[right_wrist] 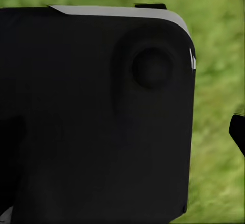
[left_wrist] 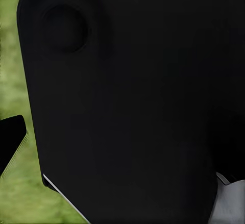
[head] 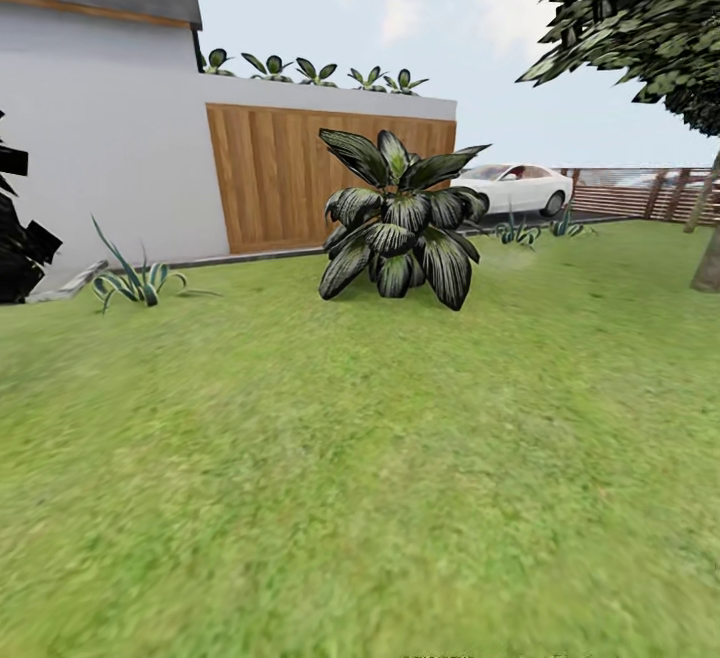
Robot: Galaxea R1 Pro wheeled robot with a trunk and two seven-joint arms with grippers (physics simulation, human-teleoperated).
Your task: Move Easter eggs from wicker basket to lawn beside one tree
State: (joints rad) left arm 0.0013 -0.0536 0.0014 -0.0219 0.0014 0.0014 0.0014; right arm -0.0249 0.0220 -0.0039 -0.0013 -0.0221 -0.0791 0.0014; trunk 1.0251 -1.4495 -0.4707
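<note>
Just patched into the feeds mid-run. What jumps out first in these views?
In the head view, a big dark broad-leafed plant stands mid-lawn, in front of a wooden fence panel on a white wall. A white car sits behind it to the right, and a tree trunk with leafy crown stands at the right edge. Both wrist views show mostly a black robot part against grass.

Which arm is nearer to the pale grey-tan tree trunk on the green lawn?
Probably the right. The pale grey-tan tree trunk stands far ahead on the robot's right; both arms look folded against its black body over the green lawn.
</note>
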